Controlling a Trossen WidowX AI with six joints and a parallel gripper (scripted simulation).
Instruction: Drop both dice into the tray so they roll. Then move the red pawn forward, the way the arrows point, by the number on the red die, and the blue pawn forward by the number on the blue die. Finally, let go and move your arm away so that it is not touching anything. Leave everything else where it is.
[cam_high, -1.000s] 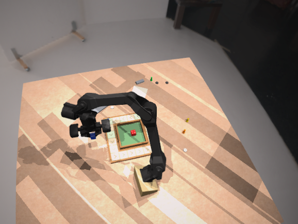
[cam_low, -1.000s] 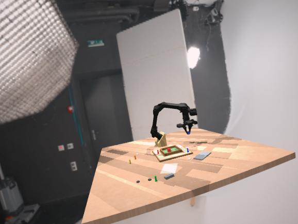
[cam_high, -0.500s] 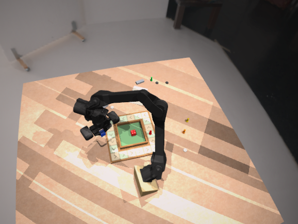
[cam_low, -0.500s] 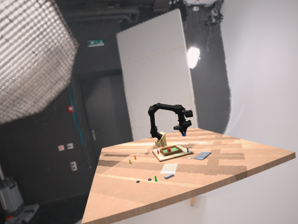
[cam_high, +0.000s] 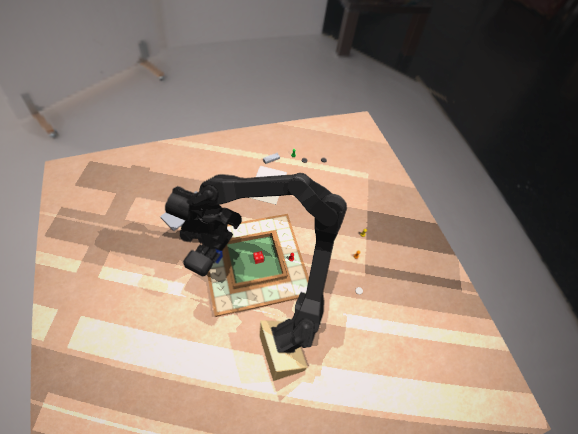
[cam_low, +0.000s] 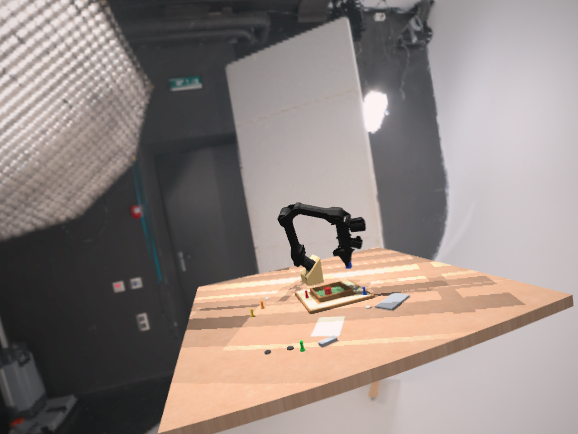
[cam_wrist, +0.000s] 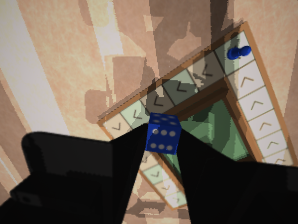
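Non-task items on bench

Green pawn (cam_high: 293, 153) (cam_low: 302, 346), near the bench's far edge in top view; two dark round discs (cam_high: 304, 160) (cam_low: 290, 348) just beside it. Yellow pawn (cam_high: 363, 232) (cam_low: 252, 313) and orange pawn (cam_high: 357, 255) (cam_low: 262, 305): near each other, toward top view's right edge.
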